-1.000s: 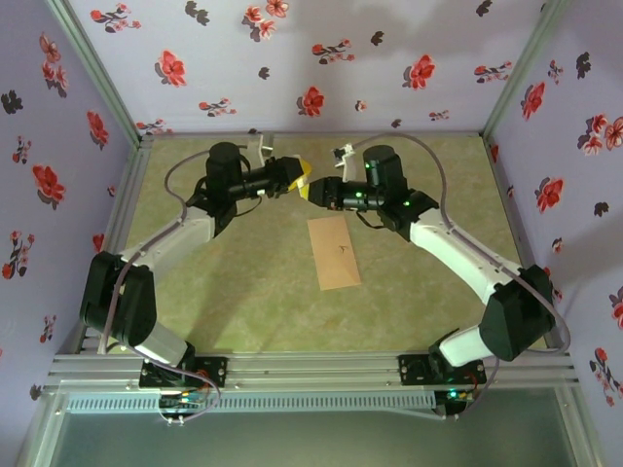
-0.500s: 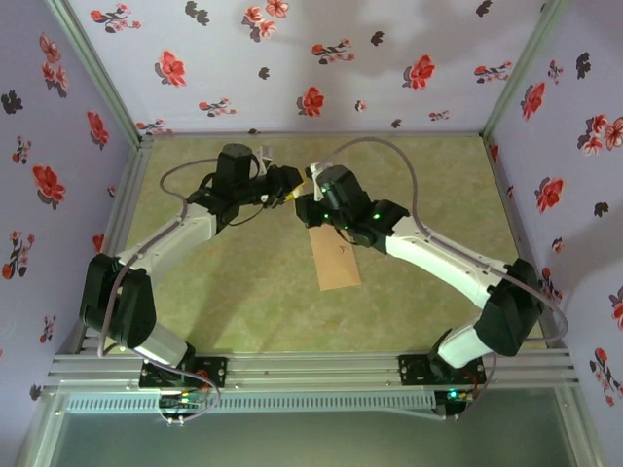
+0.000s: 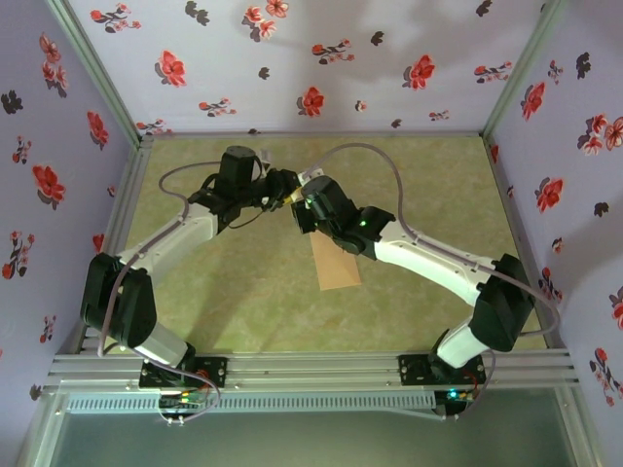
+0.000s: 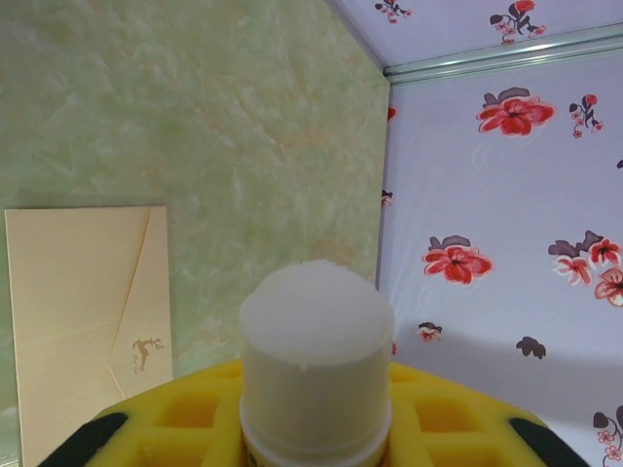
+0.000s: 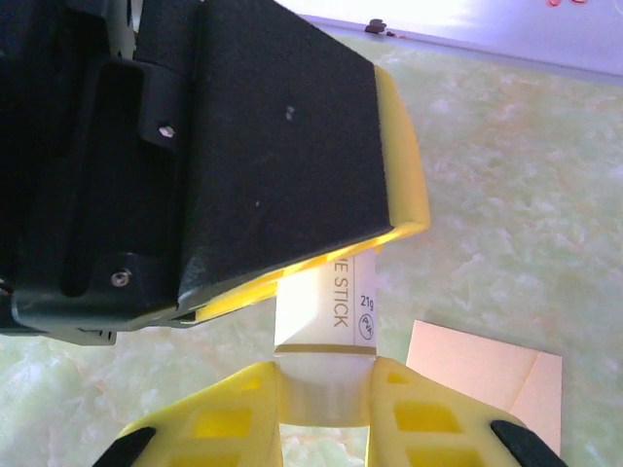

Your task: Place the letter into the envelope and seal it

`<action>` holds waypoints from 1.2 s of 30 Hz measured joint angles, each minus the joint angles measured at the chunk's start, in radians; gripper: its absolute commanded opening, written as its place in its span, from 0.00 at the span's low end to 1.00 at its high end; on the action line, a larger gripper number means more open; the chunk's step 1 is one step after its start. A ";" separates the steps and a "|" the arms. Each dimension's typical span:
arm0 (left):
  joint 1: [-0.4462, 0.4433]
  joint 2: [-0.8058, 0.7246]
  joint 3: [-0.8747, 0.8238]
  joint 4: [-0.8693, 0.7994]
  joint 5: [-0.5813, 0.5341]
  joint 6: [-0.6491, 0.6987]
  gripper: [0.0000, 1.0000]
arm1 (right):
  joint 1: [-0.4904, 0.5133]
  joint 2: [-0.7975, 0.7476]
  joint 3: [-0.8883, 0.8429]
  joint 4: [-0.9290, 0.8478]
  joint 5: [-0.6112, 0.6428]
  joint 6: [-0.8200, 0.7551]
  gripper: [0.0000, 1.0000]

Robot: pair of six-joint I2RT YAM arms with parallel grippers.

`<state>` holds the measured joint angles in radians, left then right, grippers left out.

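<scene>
the left gripper (image 4: 313,420) and right gripper (image 5: 326,399) both have their jaws pinching the same white cylindrical glue stick (image 5: 341,306), and the tan kraft paper envelope (image 5: 487,375) lies flat on the green bench (image 4: 195,117) below them, so a crooked tug could pop the stick loose.
</scene>
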<state>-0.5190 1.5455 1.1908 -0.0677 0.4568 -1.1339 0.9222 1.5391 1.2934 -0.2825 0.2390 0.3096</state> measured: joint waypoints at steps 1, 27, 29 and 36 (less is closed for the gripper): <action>0.000 0.001 0.002 0.002 0.004 0.000 0.00 | 0.000 -0.002 0.000 0.000 0.002 0.000 0.23; 0.034 0.002 0.008 0.340 0.276 -0.012 0.00 | -0.466 -0.290 -0.288 0.200 -0.875 0.359 0.66; 0.042 0.006 -0.005 0.404 0.297 -0.017 0.00 | -0.466 -0.282 -0.297 0.238 -0.949 0.388 0.66; 0.048 0.050 -0.100 0.654 0.333 -0.118 0.00 | -0.466 -0.241 -0.298 0.389 -1.091 0.464 0.66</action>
<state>-0.4709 1.5955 1.0908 0.5861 0.7898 -1.2518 0.4561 1.2984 0.9955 0.1066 -0.8520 0.7734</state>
